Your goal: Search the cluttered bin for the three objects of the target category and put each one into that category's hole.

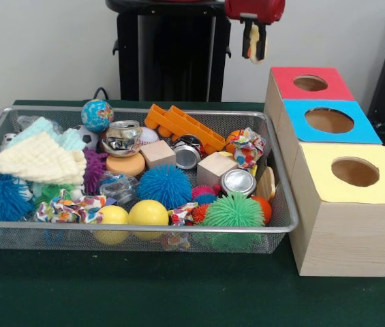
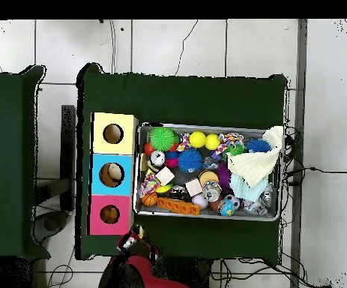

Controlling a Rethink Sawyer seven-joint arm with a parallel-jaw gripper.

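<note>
**Op:** I see the red-and-black gripper (image 1: 254,42) hanging up high behind the boxes, above the gap btwn the silver wire-mesh bin (image 1: 282,178) and the red-topped wooden box (image 1: 286,80). Its black fingers (image 1: 249,39) hang close together w/ something cream-coloured btwn them, as far as I can make out.

**Desk:** Which category? What do the candidates look like?

**Op:** Can't tell the category from here. In the bin I've got several spiky rubber balls, including a green one (image 1: 233,210) at the front right, a blue one (image 1: 165,185) mid-bin, and another blue one (image 1: 0,196) at the far left. Two plain light wooden cubes (image 1: 216,167) sit near the middle. A shiny round metal tin (image 1: 238,182) lies just right of the cube, a second tin (image 1: 187,151) behind it, and a crushed silver can (image 1: 121,137) further left. Two smooth yellow balls (image 1: 148,213) rest side by side against the front wall.

**Desk:** Boxes?

**Op:** Three in a row, touching, just right of the bin: red top, blue-topped box (image 1: 352,125), yellow-topped box (image 1: 321,178) nearest the camera, each w/ one round hole. In the overhead view, something pale shows inside the blue box's hole (image 2: 112,175); can't ID it.

**Desk:** Other clutter?

**Op:** An orange plastic strip with a row of square hollows, a globe-print ball (image 1: 97,115), and a cream knitted cloth (image 1: 35,162) draped over the left side.
</note>
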